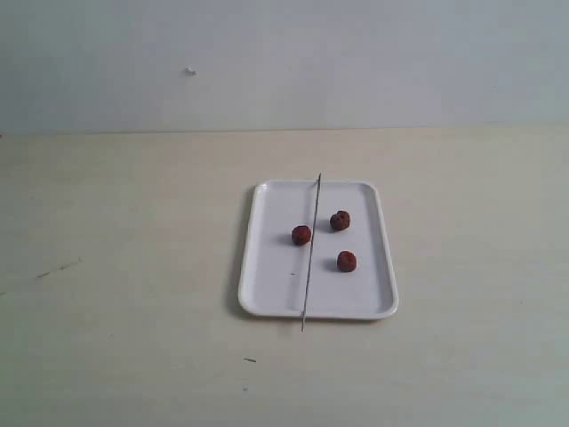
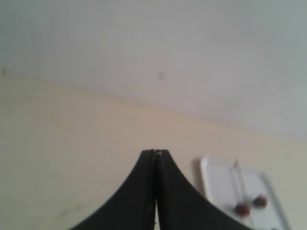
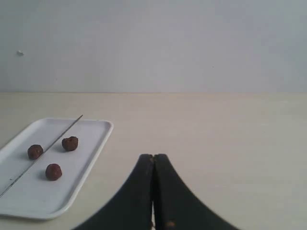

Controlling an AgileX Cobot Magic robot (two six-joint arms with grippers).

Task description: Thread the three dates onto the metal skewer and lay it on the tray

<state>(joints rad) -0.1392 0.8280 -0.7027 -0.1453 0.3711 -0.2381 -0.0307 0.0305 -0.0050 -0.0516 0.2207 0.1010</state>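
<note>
The pale beige tabletop [image 1: 133, 222] is carrying the white rectangular tray [image 1: 276, 276], which is sitting flat a little right of centre. A few small dark scuff marks [image 1: 60, 267] are showing on the bare surface, left and near.

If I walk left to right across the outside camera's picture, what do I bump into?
tray → left date → metal skewer → rearmost date; the third date overlaps that one sideways, so it is left out.

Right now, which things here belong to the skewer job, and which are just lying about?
For the job:
skewer
three dates
tray

Just lying about:
nothing loose, only a few dark specks on the table
</note>
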